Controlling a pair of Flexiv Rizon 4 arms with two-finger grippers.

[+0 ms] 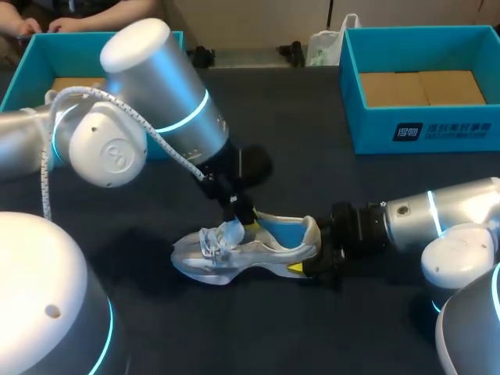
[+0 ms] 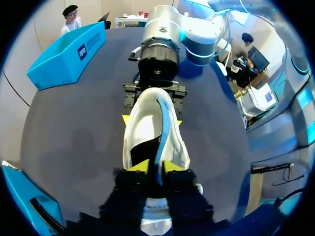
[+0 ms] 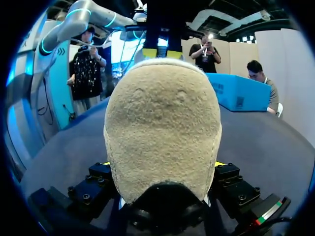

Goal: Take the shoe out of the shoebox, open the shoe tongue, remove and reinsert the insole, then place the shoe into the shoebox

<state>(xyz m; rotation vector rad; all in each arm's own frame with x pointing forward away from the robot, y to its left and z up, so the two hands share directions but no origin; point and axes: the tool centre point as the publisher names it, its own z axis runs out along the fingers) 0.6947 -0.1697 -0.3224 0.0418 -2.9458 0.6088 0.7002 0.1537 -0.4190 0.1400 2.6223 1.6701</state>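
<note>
White shoe (image 1: 250, 251), out of the shoebox (image 1: 422, 129): your right gripper (image 3: 161, 164) clamps the heel, your left gripper (image 2: 156, 166) pinches a blue-edged flap (image 2: 160, 142); insole work and reboxing apparently remain.

Even overhead light, soft shadows.
The dark table (image 1: 328, 203) swallowed most of the light; the left arm (image 1: 148, 70) carried a broad white sheen on its silver shell (its cyan ring glowed), and the shoe (image 1: 258, 248) cast only a faint shadow.
</note>
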